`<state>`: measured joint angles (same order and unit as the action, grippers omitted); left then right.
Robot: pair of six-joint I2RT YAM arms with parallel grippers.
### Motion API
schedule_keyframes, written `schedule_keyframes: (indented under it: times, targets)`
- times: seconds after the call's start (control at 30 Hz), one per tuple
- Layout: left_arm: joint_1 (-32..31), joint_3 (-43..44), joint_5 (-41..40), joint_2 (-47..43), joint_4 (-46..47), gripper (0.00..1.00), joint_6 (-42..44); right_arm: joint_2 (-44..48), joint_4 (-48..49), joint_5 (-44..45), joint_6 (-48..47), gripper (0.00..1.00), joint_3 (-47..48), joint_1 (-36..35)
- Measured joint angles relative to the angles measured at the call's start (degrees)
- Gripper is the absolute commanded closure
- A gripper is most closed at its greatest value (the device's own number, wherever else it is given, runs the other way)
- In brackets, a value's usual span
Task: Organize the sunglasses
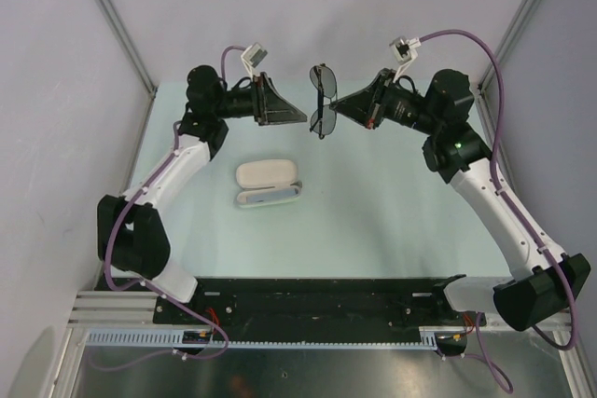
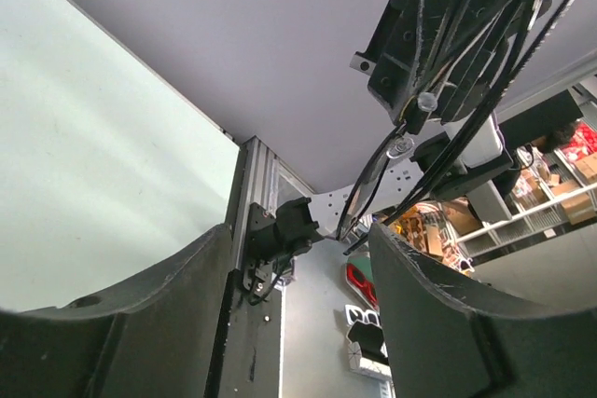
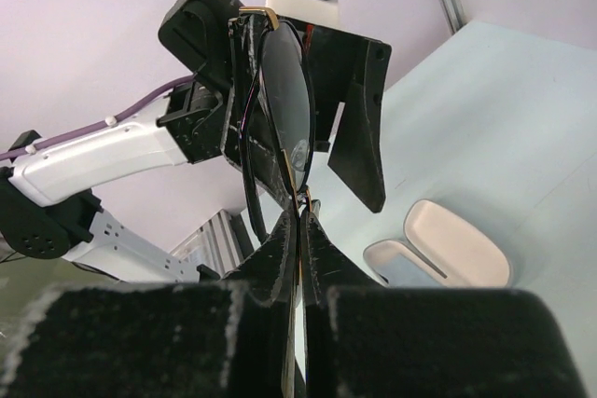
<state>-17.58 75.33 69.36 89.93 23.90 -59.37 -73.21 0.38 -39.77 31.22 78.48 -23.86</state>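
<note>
The sunglasses hang in the air above the far middle of the table, lenses on edge. My right gripper is shut on them at the bridge; in the right wrist view its fingertips pinch the thin frame. My left gripper is open and empty, just left of the sunglasses and facing them. In the left wrist view its fingers stand wide apart with nothing between them, and the sunglasses do not show there.
The beige case lies open on the table left of centre, below the left gripper; it also shows in the right wrist view. Purple walls and metal posts bound the table at back and sides.
</note>
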Motion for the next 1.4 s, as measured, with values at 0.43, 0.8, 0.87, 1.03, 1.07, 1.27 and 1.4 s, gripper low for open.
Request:
schedule_keyframes:
  times: [0.43,0.8,0.87,1.03,1.07,1.27,1.4]
  targets:
    - [4.9,-1.8,-1.6,-7.5,0.7,0.16,5.6,-0.6,0.0,0.0,-0.8,1.00,0.0,0.0]
    - [17.9,-16.6,-22.2,-6.6,-18.4,0.07,28.3,-1.5,-0.9,0.3,-1.5,1.00,-1.9,0.0]
    - [16.5,-15.4,-24.9,-5.2,-22.9,0.07,34.7,-1.7,-1.0,0.3,-1.5,1.00,-2.4,0.0]
    - [15.4,-8.5,-33.4,3.8,-29.8,0.25,41.9,-2.6,-1.2,0.3,-1.5,1.00,-3.4,0.1]
    - [15.4,-7.4,-35.3,5.6,-30.7,0.28,41.9,-2.7,-1.3,0.3,-1.5,1.00,-3.5,0.1]
    - [15.4,-6.3,-44.7,12.4,-34.4,0.46,40.7,-2.8,-1.6,0.5,-2.1,1.00,-3.5,0.3]
    - [15.3,-6.2,-49.5,15.1,-36.2,0.49,39.1,-2.9,-1.6,0.8,-2.5,1.00,-3.5,0.5]
